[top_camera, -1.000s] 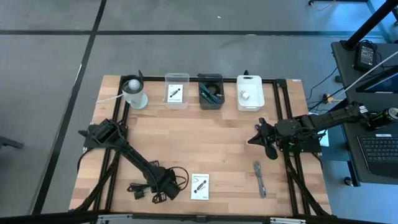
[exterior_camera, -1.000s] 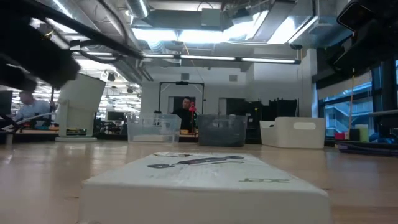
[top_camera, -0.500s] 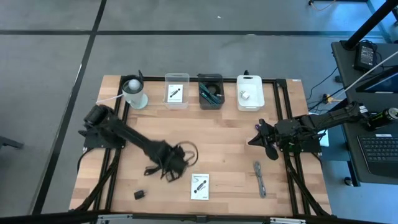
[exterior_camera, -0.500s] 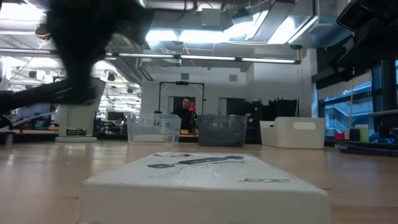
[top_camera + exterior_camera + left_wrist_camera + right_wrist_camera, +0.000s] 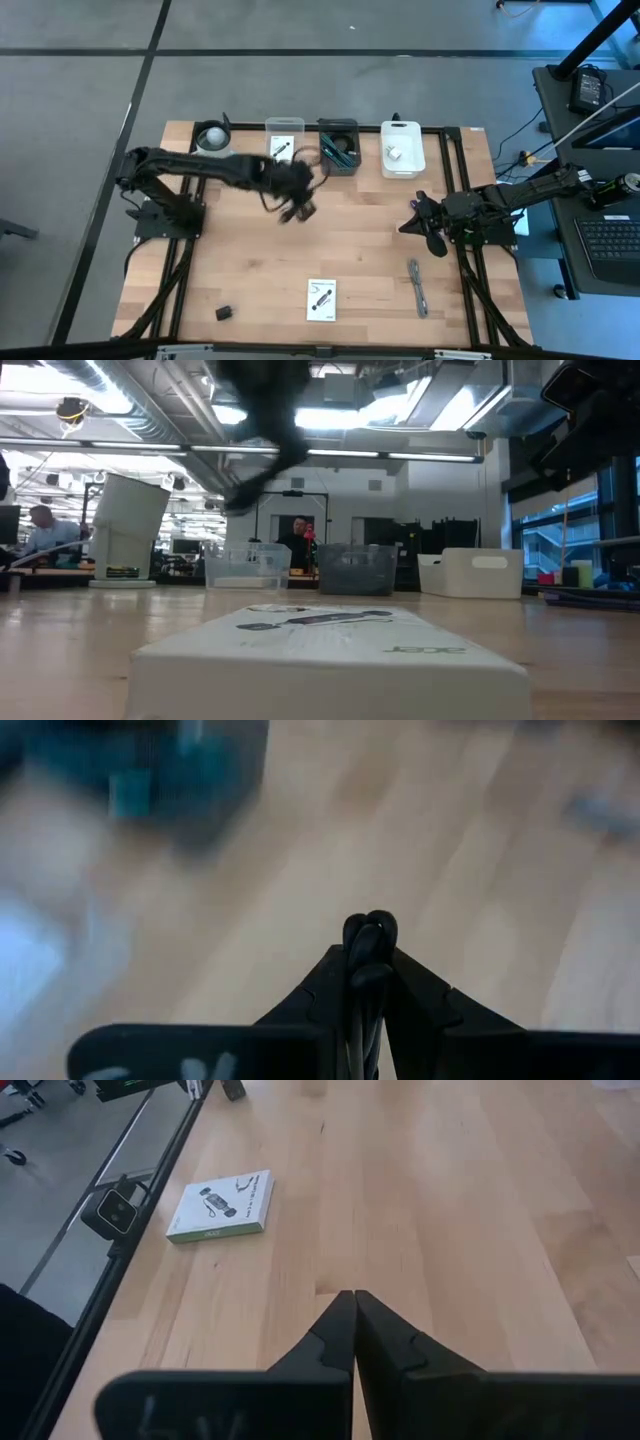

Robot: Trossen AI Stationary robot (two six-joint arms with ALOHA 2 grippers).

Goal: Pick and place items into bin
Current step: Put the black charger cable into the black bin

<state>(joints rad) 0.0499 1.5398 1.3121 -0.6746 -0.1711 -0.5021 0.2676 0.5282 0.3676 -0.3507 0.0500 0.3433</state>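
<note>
Black coiled cable point(image 5: 368, 942) sits pinched between the left gripper's point(image 5: 368, 982) fingers.

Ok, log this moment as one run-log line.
left gripper: shut on black coiled cable, above table near bins | right gripper: shut, idle at right edge

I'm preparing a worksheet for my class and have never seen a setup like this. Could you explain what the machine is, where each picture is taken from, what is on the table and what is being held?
Two dark robot arms work at a wooden table. One picture looks straight down, one looks level across the tabletop, and one comes from each arm's wrist.

The left gripper is shut on a black coiled cable, near three bins at the far edge: a clear bin, a dark bin and a white bin.

The right gripper is shut and empty, at the right edge.

On the table lie a thin white box, a grey cable and a small black block.
</note>
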